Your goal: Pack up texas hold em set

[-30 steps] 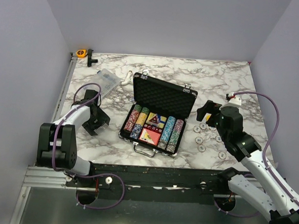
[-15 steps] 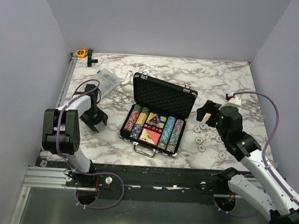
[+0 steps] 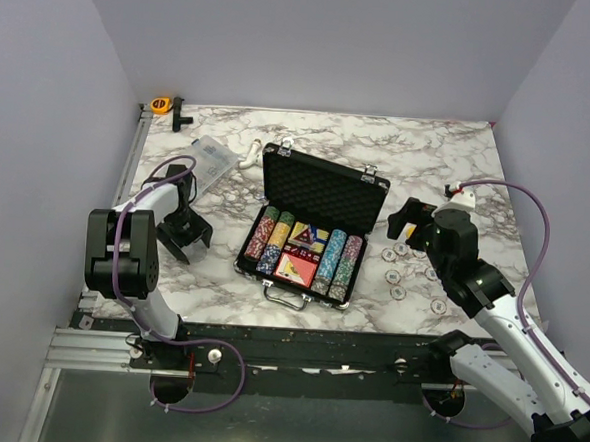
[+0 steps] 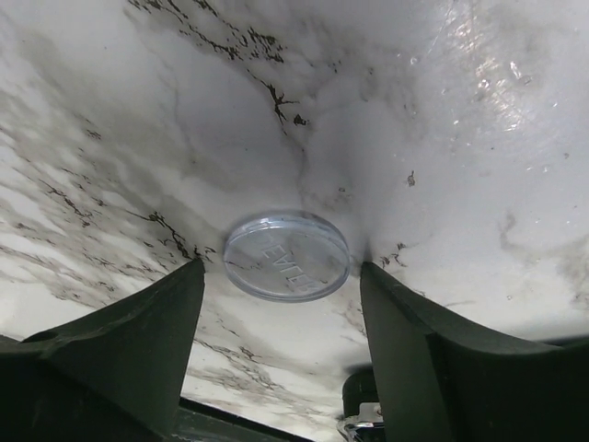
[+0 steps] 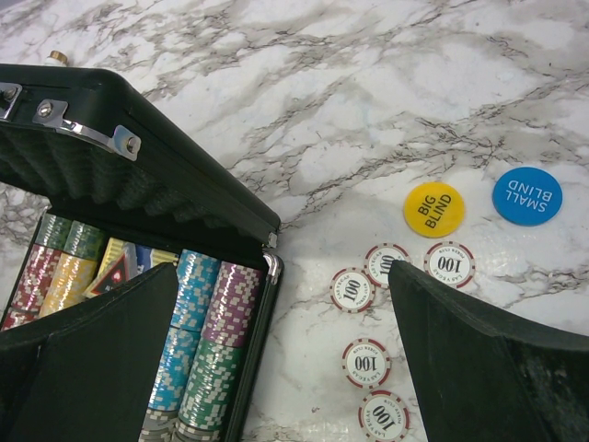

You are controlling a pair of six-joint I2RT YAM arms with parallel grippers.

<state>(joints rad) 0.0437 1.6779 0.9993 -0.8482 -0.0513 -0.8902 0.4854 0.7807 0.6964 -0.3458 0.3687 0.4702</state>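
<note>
Pale lilac walls close in a white table (image 3: 429, 154) veined with grey marble pattern; at its centre a black silver-trimmed briefcase (image 3: 322, 191) stands open, its foam-lined lid tilted up towards the back wall; in the base lie rows of multicoloured poker chips (image 3: 335, 262) on both sides, with a red card deck (image 3: 294, 269) between them near the front handle

To the right of the case, several red-and-white loose chips (image 5: 352, 289) marked 100 lie flat and scattered on the marble; just behind them sit a yellow disc (image 5: 433, 209) lettered BIG BLIND and a blue disc (image 5: 526, 194) lettered SMALL BLIND, side by side and apart from each other

Right pincer (image 3: 407, 220) hangs above the case's right edge and the nearest loose chips; its jaws are spread wide and hold nothing

Left pincer (image 4: 281, 276) is low over the table, well left of the case; its dark fingers (image 4: 147, 322) are spread, and a clear disc (image 4: 286, 255) with raised lettering lies flat on the marble between them, a narrow gap showing on each side

Near the back left, a clear plastic box (image 3: 211, 159) rests on the table; an orange tape measure (image 3: 161, 104) sits in the far left corner
</note>
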